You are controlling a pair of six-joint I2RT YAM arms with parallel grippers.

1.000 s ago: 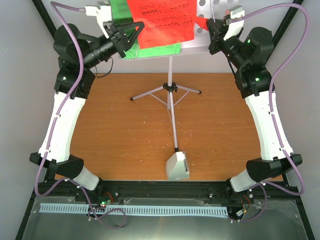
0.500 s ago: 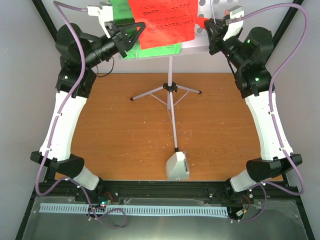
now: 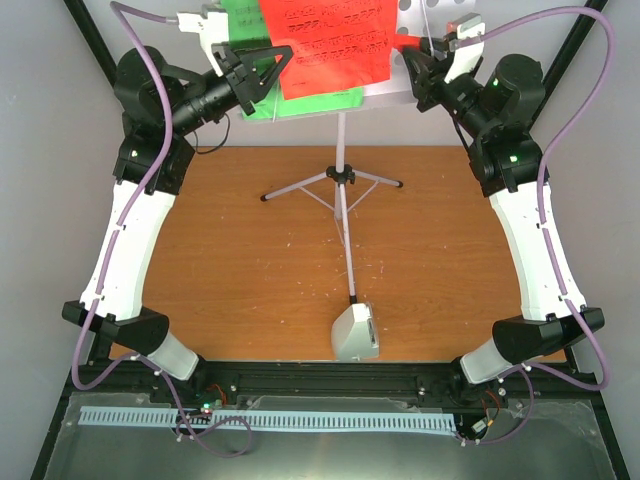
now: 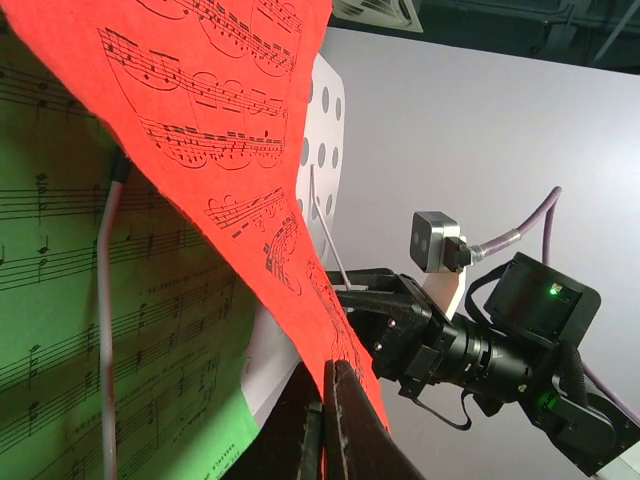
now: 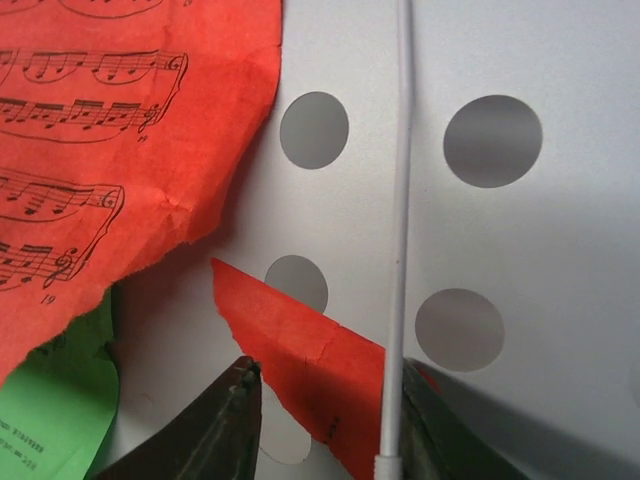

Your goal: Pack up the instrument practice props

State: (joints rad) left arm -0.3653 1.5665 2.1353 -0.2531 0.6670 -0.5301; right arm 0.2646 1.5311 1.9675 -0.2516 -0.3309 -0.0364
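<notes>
From my console I saw the left claw [image 4: 326,385] closed tight, its fingers pinching the left edge of the red sheet [image 3: 330,45], which hung slanted across the green sheet [image 3: 335,100] on the music stand [image 3: 412,22] at the far side of the table [image 3: 230,260]. The right claw [image 5: 325,375] was partly open against the stand's perforated plate. A torn red scrap [image 5: 300,350] stuck out from between its fingers, beside a thin white wire [image 5: 401,200], and I could not tell whether either finger touched it. The stand's tripod [image 3: 343,178] stood mid-table. The metronome [image 3: 355,333] sat at the near edge, by the tip of one leg.
</notes>
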